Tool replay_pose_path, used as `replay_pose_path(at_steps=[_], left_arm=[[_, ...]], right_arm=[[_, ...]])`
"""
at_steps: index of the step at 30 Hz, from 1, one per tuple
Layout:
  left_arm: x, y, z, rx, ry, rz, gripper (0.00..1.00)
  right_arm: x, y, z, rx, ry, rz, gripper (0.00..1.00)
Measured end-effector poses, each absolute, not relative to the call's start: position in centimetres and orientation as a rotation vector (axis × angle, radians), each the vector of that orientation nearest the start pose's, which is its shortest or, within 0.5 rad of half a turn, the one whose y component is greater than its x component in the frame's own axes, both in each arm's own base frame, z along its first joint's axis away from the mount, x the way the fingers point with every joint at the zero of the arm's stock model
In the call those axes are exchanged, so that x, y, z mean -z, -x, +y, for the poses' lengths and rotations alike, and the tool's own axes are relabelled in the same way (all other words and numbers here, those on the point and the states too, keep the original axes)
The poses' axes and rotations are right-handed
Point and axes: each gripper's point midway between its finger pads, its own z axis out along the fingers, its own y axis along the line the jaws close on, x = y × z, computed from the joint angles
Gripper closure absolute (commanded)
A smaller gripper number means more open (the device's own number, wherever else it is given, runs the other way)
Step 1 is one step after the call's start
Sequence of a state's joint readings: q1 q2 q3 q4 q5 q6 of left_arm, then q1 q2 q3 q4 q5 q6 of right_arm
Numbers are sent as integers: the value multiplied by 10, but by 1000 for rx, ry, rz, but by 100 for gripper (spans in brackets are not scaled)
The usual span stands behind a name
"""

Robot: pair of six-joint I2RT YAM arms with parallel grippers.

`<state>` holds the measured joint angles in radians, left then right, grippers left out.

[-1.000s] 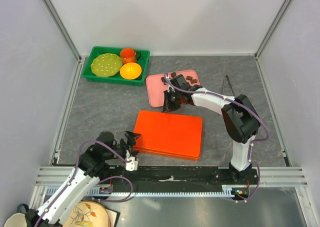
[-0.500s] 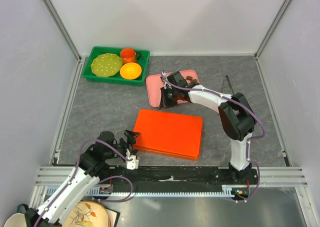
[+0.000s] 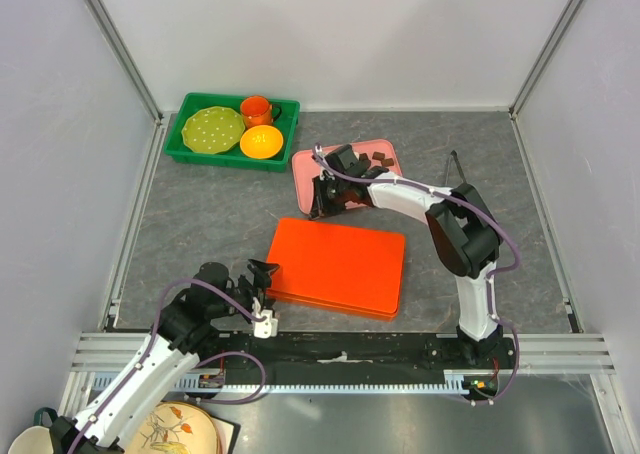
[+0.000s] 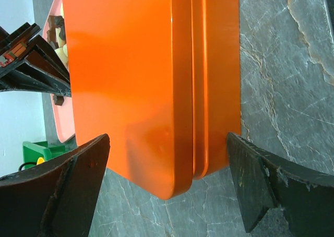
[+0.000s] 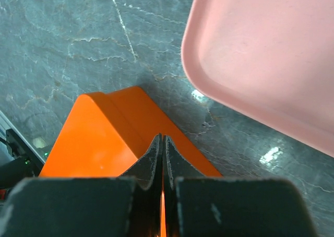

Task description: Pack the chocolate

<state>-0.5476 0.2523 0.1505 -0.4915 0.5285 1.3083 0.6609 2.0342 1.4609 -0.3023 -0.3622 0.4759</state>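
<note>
Sitting loose, small dark-brown chocolate [image 3: 381, 158]

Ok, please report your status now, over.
Left gripper open at a corner of the orange box. Right gripper shut, over the gap between box and pink tray. Chocolate on tray. Box closed, blocks packing.
</note>
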Motion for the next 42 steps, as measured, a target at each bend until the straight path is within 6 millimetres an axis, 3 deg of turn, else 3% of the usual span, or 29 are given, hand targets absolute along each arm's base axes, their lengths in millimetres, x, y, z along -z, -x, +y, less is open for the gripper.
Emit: replay_pose_path(at_steps=[9,25,32,38,40,42], left_arm=[[-67,-153,-156,112,-1822,999,1],[-67,-153,-156,114,-1817,1010,1],[-73,-156,-153,135,-1782,1097,1],[-101,-161,-151,144,-1744,1169,1],[-122,-163,-153,135,-1723,1155,1],[-140,-162,-153,130,-1708,1142,1]], right_arm=[[-59,-337,366,-914,413,2569,100],[-66,-335,365,-924,412,2549,100],[-67,-335,360,-885,398,2553,99],[-79,-349,335,-771,294,2538,100],[-91,-359,317,-728,207,2510,100],[-111,-374,284,-669,66,2461,100]])
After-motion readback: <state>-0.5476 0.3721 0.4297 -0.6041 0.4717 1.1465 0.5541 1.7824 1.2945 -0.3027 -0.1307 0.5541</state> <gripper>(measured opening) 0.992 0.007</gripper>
